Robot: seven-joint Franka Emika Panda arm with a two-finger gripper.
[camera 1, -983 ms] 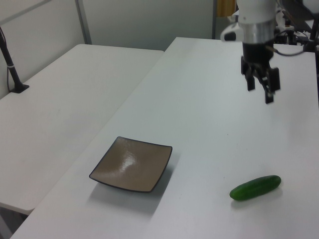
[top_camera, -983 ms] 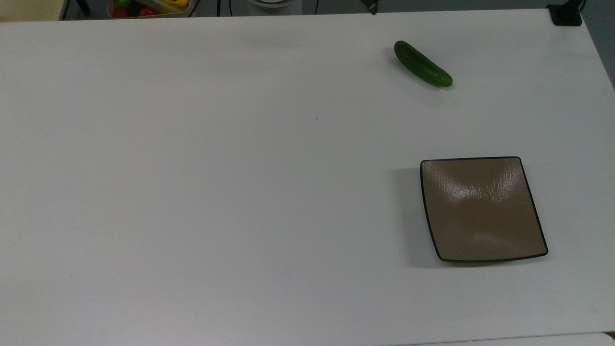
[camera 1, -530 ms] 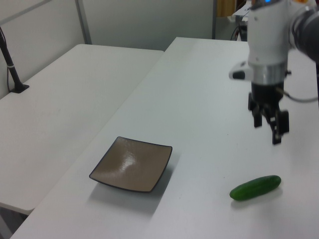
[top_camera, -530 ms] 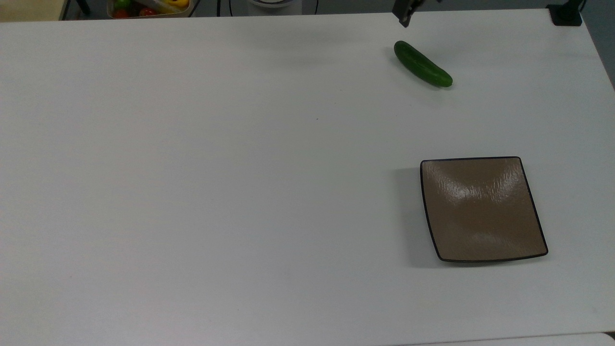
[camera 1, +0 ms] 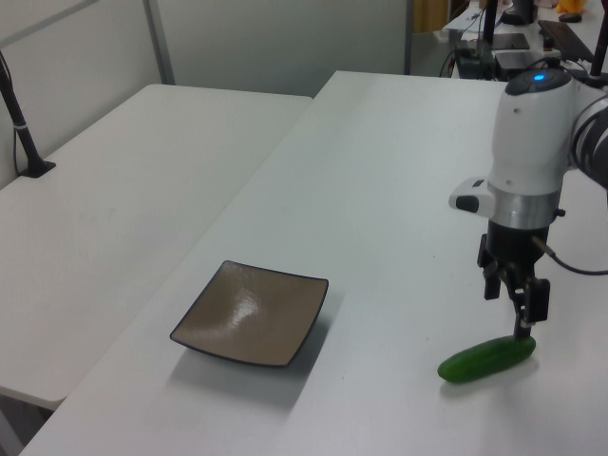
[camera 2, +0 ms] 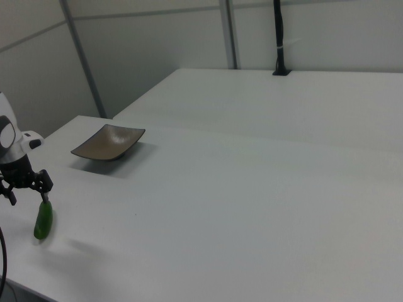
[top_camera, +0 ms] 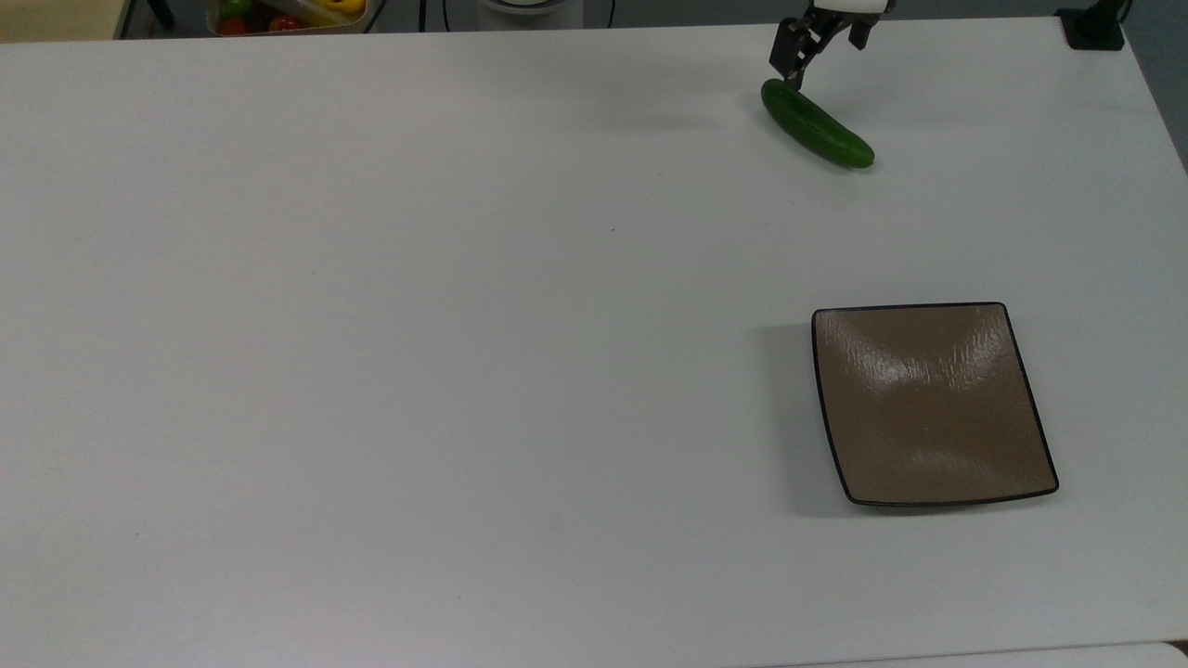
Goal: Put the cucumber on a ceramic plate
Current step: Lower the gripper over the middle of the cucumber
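Plain white counter here, with a second white table beside it on the left view's left and grey partition walls behind. At the top view's far left edge, off the counter, sits a bin holding colourful stuff, red, green and yellow pieces, probably toy produce but can't really tell.

The ceramic plate is square, glossy brown with a thin black rim, and it's got nothing in it. It sits toward the top view's right, nearer the bottom edge. Also visible in the left view and the right view.

The cucumber is lying flat on the counter, well apart from the plate, up near the top view's far edge and angled diagonally. In the left view it's at the lower right, and in the right view it's at the lower left.

The gripper hangs just above one end of the cucumber, fingers spread with a gap between them and nothing in them. In the left view one fingertip looks right at the cucumber's end, though I can't tell if it's actually touching. In the right view the gripper sits over the cucumber's upper end too.
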